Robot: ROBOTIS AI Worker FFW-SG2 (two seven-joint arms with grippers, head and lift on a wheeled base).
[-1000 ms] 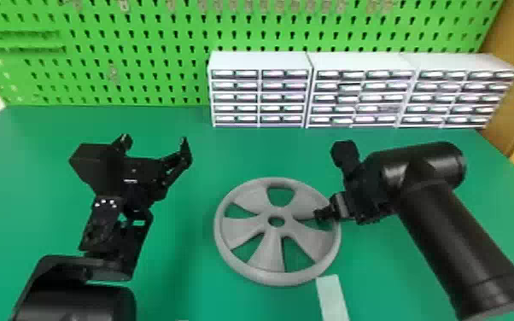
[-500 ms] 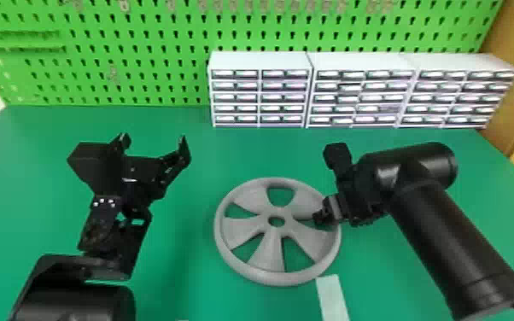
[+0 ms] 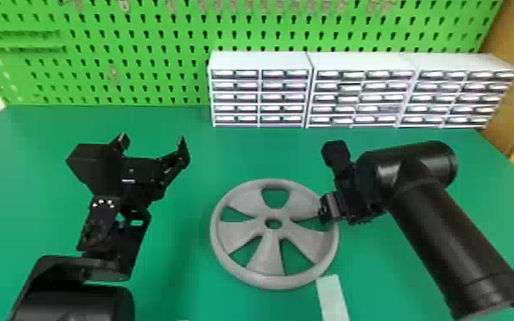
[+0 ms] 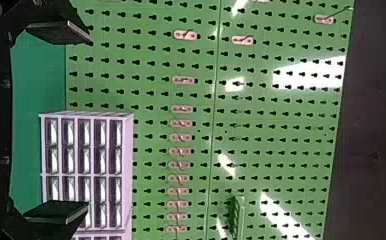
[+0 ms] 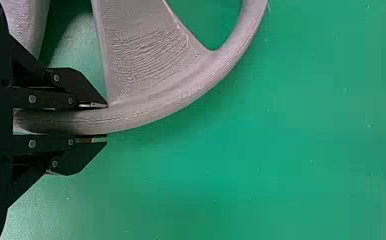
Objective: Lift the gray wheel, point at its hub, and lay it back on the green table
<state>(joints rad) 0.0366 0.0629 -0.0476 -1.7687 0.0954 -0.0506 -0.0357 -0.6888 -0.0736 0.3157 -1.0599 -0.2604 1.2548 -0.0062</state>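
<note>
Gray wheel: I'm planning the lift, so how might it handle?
The gray wheel looks stiff, with broad spokes. Lying flat, it probably won't roll. Pinched at one side by the right gripper, it may tilt if lifted.

Black tubular arms; angular fingers, round silvery screws.

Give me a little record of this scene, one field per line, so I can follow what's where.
Wheel: gray, five openings around its hub, seemingly flat on the table
Table: green
Right gripper: closed on the wheel's rim, one finger either side
Left gripper: open and empty, above the table, left of the wheel
Strip: pale, on the table by the wheel's near right edge
Drawers: three white cabinets in a row, behind the wheel
Board: green, full of holes, behind the drawers
</note>
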